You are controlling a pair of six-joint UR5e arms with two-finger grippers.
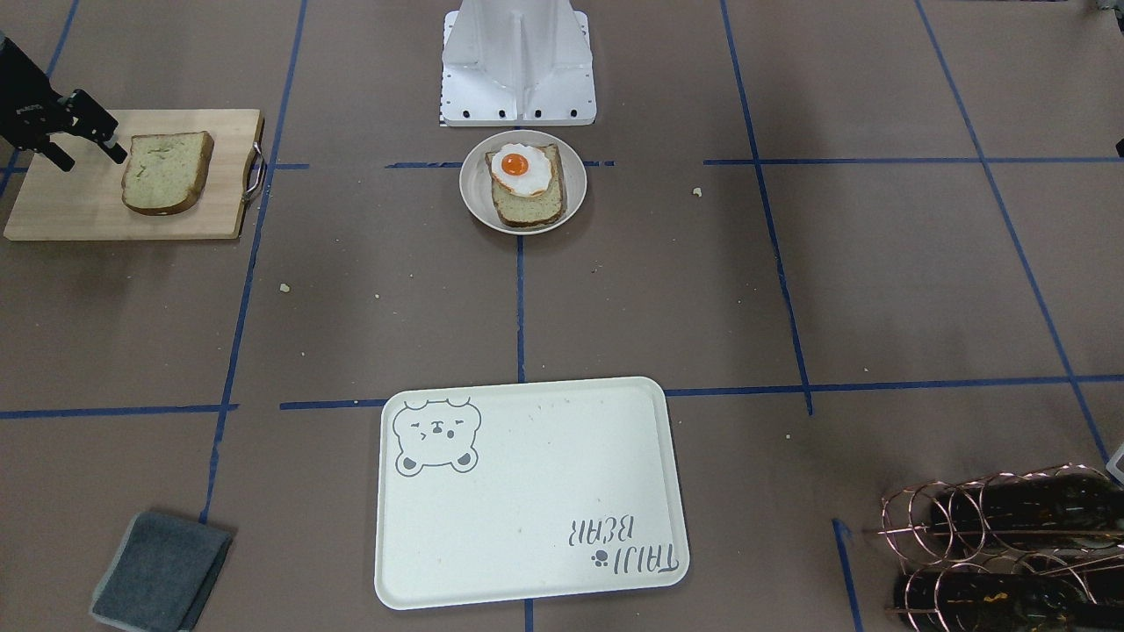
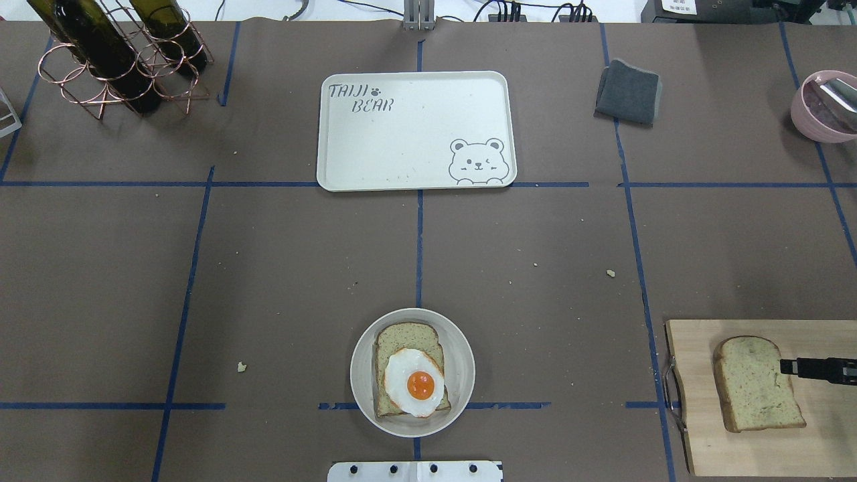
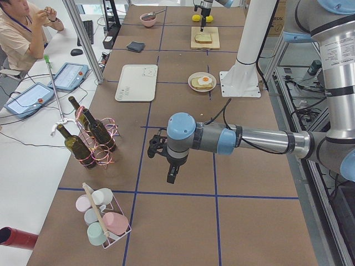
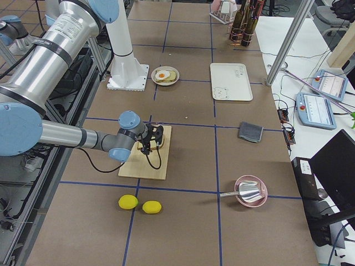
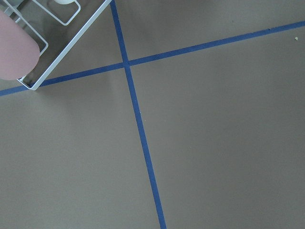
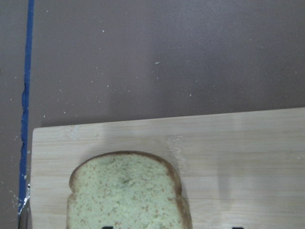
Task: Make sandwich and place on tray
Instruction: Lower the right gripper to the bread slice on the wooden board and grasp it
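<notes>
Two pale greenish-tan bread slices with brown crust lie well apart. One slice [image 1: 167, 173] lies flat on the wooden cutting board [image 1: 70, 211] at the robot's right, nearer the board's edge that carries a metal handle. The other slice [image 1: 527, 204] rests in the small round plate [image 1: 474, 175] just in front of the robot's base. A white fried egg [image 1: 520, 171] with an orange yolk sits on it and overhangs one crust. The cream tray [image 1: 527, 491] with its grey bear and lettering lies across the tabletop [image 1: 702, 290] from the plate, in line with it.

The right pincer [image 1: 95, 163] hovers over the board with fingers spread. One tip is above the slice's edge, the other above bare wood. The left pincer [image 3: 171, 173] hangs over brown tabletop far off to the robot's left; it is open.

Between plate and tray runs brown tabletop crossed by blue tape, with a few crumbs. A folded grey cloth [image 1: 162, 570] and a copper bottle rack [image 1: 992, 544] flank the tray, each well apart from it.
</notes>
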